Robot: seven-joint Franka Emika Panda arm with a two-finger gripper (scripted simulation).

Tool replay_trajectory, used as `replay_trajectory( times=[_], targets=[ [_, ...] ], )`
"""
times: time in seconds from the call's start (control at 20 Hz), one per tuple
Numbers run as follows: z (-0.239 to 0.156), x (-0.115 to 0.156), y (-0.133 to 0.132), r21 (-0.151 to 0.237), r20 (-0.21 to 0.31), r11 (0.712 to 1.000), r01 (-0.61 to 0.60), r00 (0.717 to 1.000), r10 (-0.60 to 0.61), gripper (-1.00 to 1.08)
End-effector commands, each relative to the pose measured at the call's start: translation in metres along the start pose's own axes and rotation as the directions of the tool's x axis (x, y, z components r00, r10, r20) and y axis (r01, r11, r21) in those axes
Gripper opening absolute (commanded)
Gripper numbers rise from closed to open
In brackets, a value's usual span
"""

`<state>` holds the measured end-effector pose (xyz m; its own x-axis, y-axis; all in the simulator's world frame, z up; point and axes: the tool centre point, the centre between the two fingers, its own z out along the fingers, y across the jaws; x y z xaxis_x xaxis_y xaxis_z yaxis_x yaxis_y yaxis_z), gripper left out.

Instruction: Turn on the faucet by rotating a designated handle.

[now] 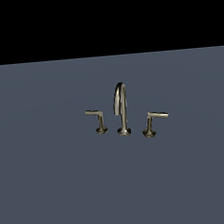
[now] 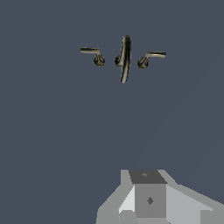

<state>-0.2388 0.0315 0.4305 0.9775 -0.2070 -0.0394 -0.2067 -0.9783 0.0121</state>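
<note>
The faucet (image 1: 122, 110) is a small bronze-grey set standing on the blue-grey floor, with a tall arched spout in the middle and a lever handle on each side. The designated handle (image 1: 97, 120) is the smaller, duller lever at the exterior view's left, its thin arm pointing away from the spout. It also shows in the wrist view (image 2: 92, 54), beside the spout (image 2: 125, 59). The larger, paler lever (image 1: 153, 122) is on the other side. Only grey parts of my gripper (image 2: 148, 194) show in the wrist view, far from the faucet and touching nothing. The arm is out of the exterior view.
The flat blue-grey floor (image 1: 53, 186) stretches all around the faucet. A black background fills the upper part of the exterior view.
</note>
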Motion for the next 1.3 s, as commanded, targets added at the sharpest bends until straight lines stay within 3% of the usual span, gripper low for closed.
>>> replay_trajectory(
  times=[0.0,0.3,0.6,1.25],
  targets=[
    [0.011,0.004,-0.01,0.002,0.0,0.999,-0.054,0.999,0.054,-1.0],
    [0.038,0.018,-0.035,0.006,-0.001,0.983,-0.183,0.983,0.183,-1.0],
    [0.065,0.035,-0.058,0.011,0.0,0.95,-0.311,0.951,0.311,-1.0],
    [0.122,0.081,-0.099,0.022,0.003,0.827,-0.562,0.827,0.562,-1.0]
  ],
)
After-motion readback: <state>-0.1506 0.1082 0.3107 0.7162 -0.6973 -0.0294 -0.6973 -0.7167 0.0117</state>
